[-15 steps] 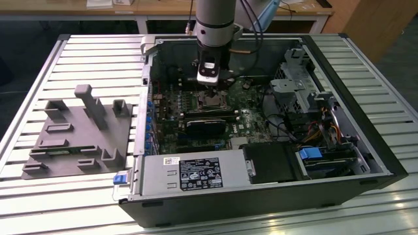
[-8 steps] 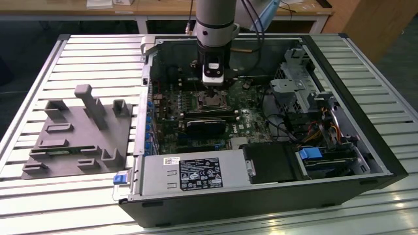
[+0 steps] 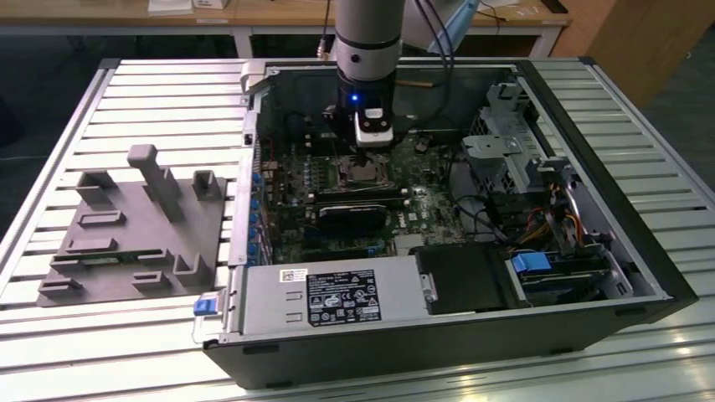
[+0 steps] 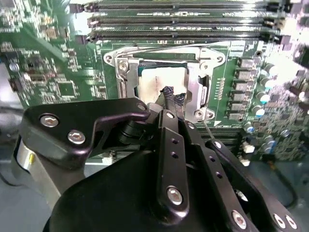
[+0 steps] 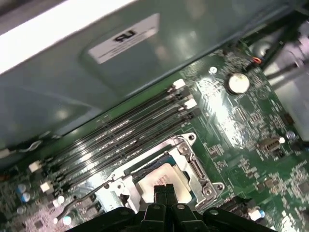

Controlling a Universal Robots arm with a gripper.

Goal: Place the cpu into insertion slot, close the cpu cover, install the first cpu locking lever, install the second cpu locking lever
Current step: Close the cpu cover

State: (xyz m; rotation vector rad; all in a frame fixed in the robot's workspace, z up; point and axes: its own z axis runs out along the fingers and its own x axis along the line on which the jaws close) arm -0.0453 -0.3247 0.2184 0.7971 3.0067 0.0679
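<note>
Nearest in the exterior view, a silver power box [image 3: 335, 297] with stickers is sitting at the near edge of an open computer case [image 3: 447, 356]. The case is lying on its side on a slatted metal tabletop [image 3: 134, 84]. On the exterior view's left, a grey block with pegs [image 3: 123, 234] is resting on the tabletop just beside the case. A bit farther in, a green board [image 3: 285, 226] is lying flat inside the case. Near the middle of the board the insertion slot [image 3: 360, 173] is sitting, and the cpu [image 4: 157, 79] is lying inside it with its dull silver top facing up. The cpu cover [image 4: 194, 92] is lying around the chip like a frame, and I cannot tell if it is locked down. In the first wrist view a thin locking lever [image 5: 87, 197] is sticking out beside the slot. Long black memory slots [image 4: 178, 24] are running side by side next to it. The end effector [image 4: 170, 95] is hanging right over the cpu with its fingers clenched together, and I cannot tell if the tips are touching the chip. Farthest, the arm [image 3: 367, 42] is rising out of the case near its far wall.
</note>
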